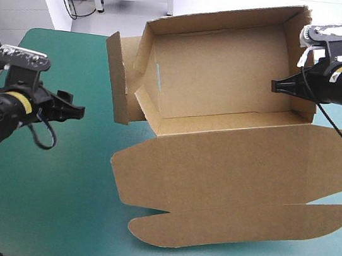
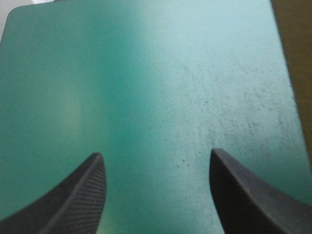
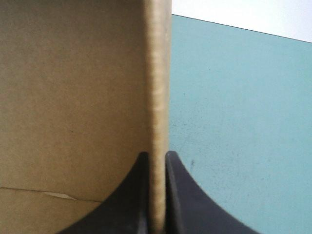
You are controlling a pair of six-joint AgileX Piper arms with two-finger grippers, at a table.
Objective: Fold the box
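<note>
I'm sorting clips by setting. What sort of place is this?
Likely a robotics lab bench: a teal-green covered table, the left end effector open above it, the right end effector shut on a wall of the brown box.

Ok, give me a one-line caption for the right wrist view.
Right claw shut on a raised wall of the brown box, teal-green cover beyond.

No legible text, label or number on the box [image 1: 229, 79] or teal-green cover [image 1: 55, 182]
</note>
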